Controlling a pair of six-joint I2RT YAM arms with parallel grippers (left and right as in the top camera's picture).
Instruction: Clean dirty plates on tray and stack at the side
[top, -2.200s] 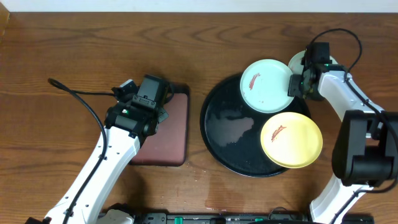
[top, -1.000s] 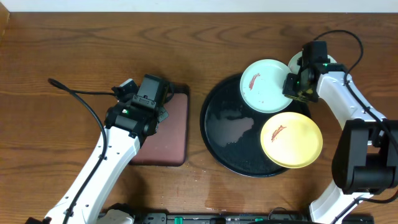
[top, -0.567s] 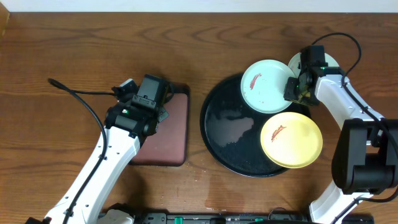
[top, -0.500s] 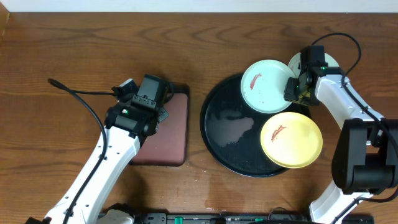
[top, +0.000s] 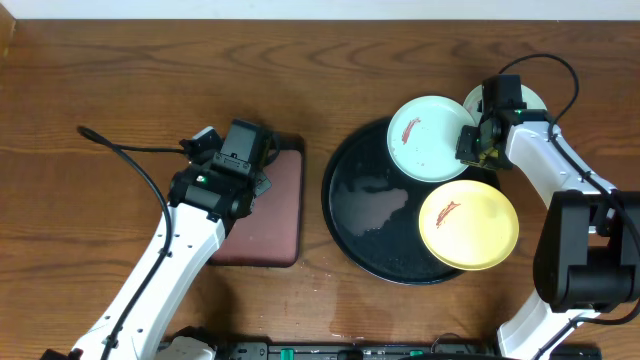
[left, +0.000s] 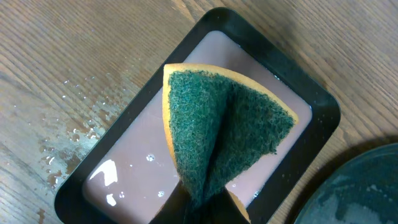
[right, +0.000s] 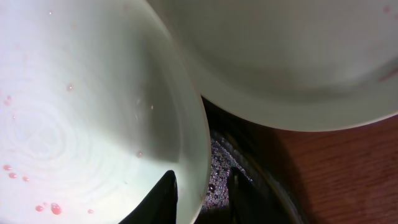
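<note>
The round black tray (top: 375, 215) is glossy and wet, with a raised rim; two shallow round plates lie on it. The mint plate (top: 425, 135) overhangs the far rim and the yellow plate (top: 470, 228) the right rim; each carries a thin reddish smear slanting from lower left to upper right in the overhead view. A third pale plate (top: 472, 98) sits off the tray on the wood-grain table (top: 120, 70), mostly hidden by the right arm.

The right gripper (top: 478, 142) is at the mint plate's right edge. Only the wrist view shows one finger (right: 158, 199) lying inside the rim and the other outside, pink droplets on the plate, and its edge hanging over the third plate; whether the fingers actually pinch cannot be told.

The left gripper (left: 202, 204) is clamped on a folded wedge of sponge (left: 224, 137), coarse green scouring face outward, yellow foam along its edge, its wide end pointing away from the fingers. It hangs above the rectangular black-rimmed tray (left: 317, 102), whose glossy pinkish floor is beaded with water; in the overhead view the arm hides the sponge.
</note>
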